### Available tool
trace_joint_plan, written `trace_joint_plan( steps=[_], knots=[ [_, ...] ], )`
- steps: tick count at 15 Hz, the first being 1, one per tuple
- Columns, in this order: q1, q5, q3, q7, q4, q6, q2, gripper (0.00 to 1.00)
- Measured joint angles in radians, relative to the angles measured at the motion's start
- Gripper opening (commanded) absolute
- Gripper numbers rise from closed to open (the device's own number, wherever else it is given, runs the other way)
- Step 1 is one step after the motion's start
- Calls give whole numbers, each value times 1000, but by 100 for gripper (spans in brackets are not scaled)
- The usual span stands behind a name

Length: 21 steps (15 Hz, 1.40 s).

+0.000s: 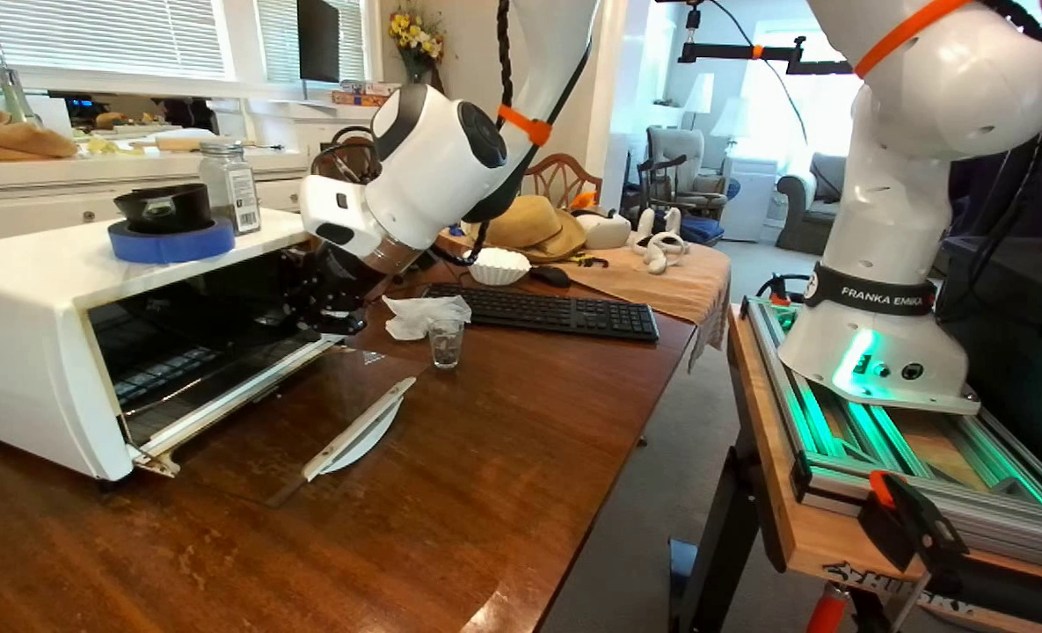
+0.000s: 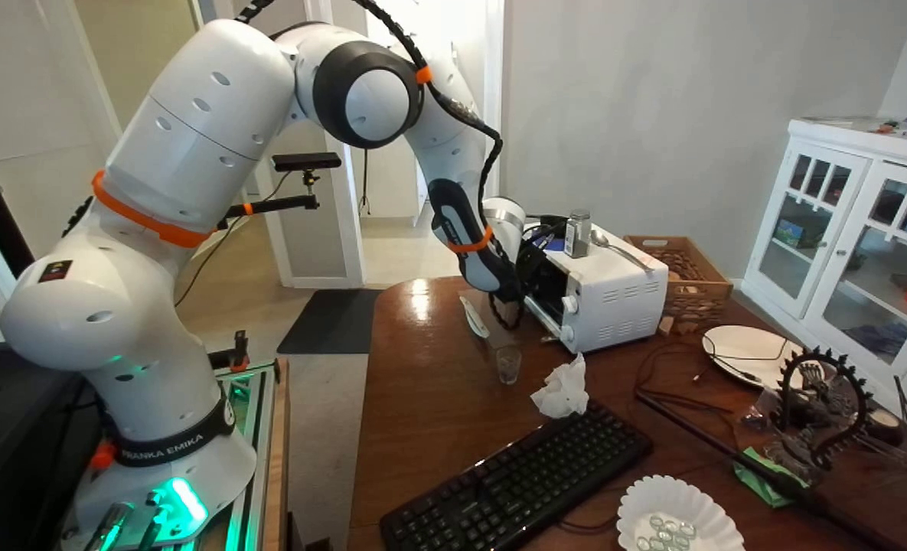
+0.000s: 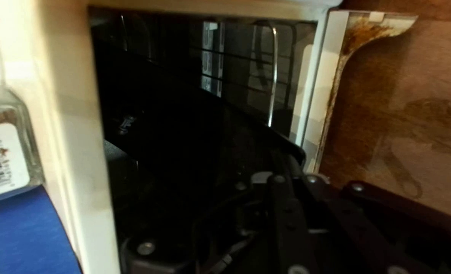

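Note:
A white toaster oven (image 1: 19, 334) stands on the brown table, also seen in an exterior view (image 2: 621, 314). Its glass door is folded down, and the white door handle (image 1: 358, 431) lies out over the table. My gripper (image 1: 309, 303) is at the oven's opening, by the end away from the blue tape side of the cavity. In the wrist view a wide black pan or tray (image 3: 195, 121) fills much of the dark cavity. My gripper's fingers (image 3: 294, 165) are close together on its near edge and appear to pinch it. The fingertips are dark and partly hidden. A wire rack (image 1: 169, 374) shows inside.
On the oven stand a blue tape roll (image 1: 171, 242), a black round item (image 1: 162, 207), a glass jar (image 1: 230, 189) and a spoon (image 2: 620, 251). On the table are a small glass (image 1: 446, 343), a crumpled tissue (image 1: 419, 315), a keyboard (image 2: 522, 478) and a fluted white bowl (image 2: 675, 509).

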Motion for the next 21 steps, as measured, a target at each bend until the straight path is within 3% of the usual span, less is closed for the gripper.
trace_joint_plan(
  steps=[5,9,15,21],
  knots=[
    [10,-4,0,-19,18,-8,-1,0],
    [36,31,-1,-50,7,-90,-16,0],
    [62,136,2,-47,-106,-236,-62,0],
    [62,186,1,-23,-196,-287,-83,0]
  ],
)
